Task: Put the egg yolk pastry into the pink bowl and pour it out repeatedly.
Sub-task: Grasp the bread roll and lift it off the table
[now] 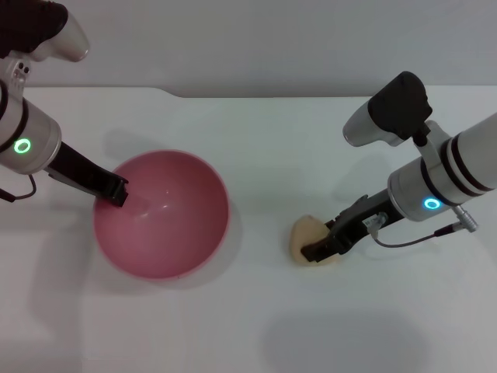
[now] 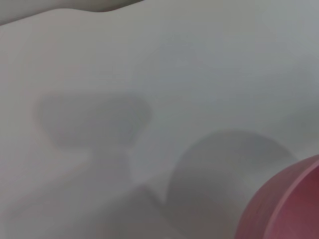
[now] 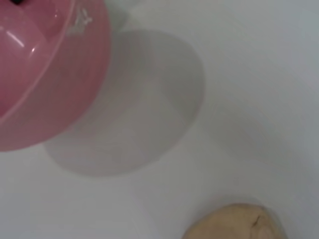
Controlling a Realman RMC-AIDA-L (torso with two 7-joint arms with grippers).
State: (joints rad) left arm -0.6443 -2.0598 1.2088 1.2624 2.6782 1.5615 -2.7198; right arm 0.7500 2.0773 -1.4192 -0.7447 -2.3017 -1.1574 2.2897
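Observation:
The pink bowl (image 1: pixel 163 214) is at the left of the white table, its opening facing up and slightly tilted. My left gripper (image 1: pixel 116 190) is shut on its left rim and holds it above the table, where it casts a shadow. The bowl's rim shows in the left wrist view (image 2: pixel 284 204), and the bowl shows in the right wrist view (image 3: pixel 35 74); its inside looks empty. The egg yolk pastry (image 1: pixel 303 233) lies on the table to the bowl's right and also shows in the right wrist view (image 3: pixel 239 224). My right gripper (image 1: pixel 317 250) is down at the pastry, reaching over it.
The white table (image 1: pixel 256 326) runs around both things. Its far edge (image 1: pixel 256 97) meets a grey wall at the back. A thin cable (image 1: pixel 411 239) hangs from the right wrist.

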